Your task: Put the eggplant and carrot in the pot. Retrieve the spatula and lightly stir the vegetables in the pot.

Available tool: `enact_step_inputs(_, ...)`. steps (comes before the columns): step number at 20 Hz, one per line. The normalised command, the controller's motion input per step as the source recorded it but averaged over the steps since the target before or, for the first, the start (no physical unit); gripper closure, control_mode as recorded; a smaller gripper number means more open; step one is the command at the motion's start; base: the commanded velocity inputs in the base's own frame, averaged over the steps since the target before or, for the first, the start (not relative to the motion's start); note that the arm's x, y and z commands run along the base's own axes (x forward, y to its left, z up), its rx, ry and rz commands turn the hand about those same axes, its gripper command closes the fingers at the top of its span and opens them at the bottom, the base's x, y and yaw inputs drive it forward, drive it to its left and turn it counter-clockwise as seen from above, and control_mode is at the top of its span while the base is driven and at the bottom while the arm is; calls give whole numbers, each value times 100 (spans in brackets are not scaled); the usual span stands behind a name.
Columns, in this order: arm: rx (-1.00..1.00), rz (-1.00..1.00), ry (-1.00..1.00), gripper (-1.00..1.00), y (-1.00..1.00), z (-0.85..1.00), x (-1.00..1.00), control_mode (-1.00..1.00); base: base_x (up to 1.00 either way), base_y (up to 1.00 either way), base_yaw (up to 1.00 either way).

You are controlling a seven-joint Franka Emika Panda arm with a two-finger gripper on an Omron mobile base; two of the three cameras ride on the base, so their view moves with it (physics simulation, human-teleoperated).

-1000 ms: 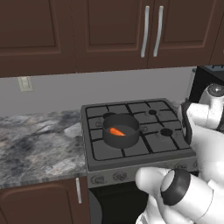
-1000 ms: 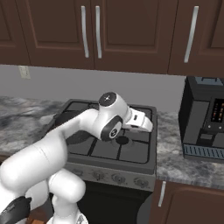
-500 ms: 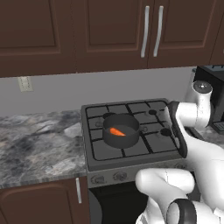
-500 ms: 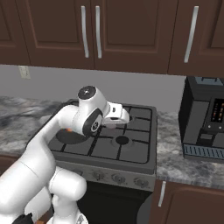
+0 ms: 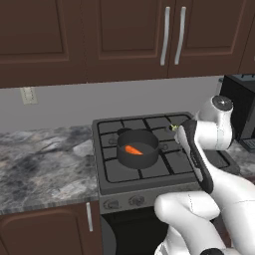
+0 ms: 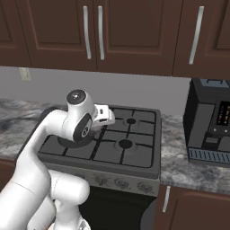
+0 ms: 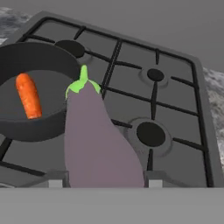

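The gripper (image 7: 104,183) apparently clamps the eggplant (image 7: 94,140), stem beside the pot (image 7: 41,127), carrot (image 7: 28,95) inside

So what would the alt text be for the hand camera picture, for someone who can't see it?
A purple eggplant fills the foreground, held in the tool with its green stem pointing toward a dark pot containing an orange carrot, all above a grey gas stove.

You see a matt dark metal pot (image 7: 30,124), a smooth, dull-skinned eggplant (image 7: 94,144), a mottled stone-look counter (image 5: 45,167), and cabinets (image 5: 99,40) of perhaps satin wood.
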Motion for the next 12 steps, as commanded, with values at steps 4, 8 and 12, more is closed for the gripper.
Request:
enact_step_inputs(4, 1, 12, 0, 100, 77, 0, 0, -100, 0, 0, 0)
enact_step_inputs(8, 0, 7, 0, 100, 82, 0, 1, -100, 0, 0, 0)
enact_step_inputs(12, 0, 0, 1, 100, 75, 0, 0, -100, 0, 0, 0)
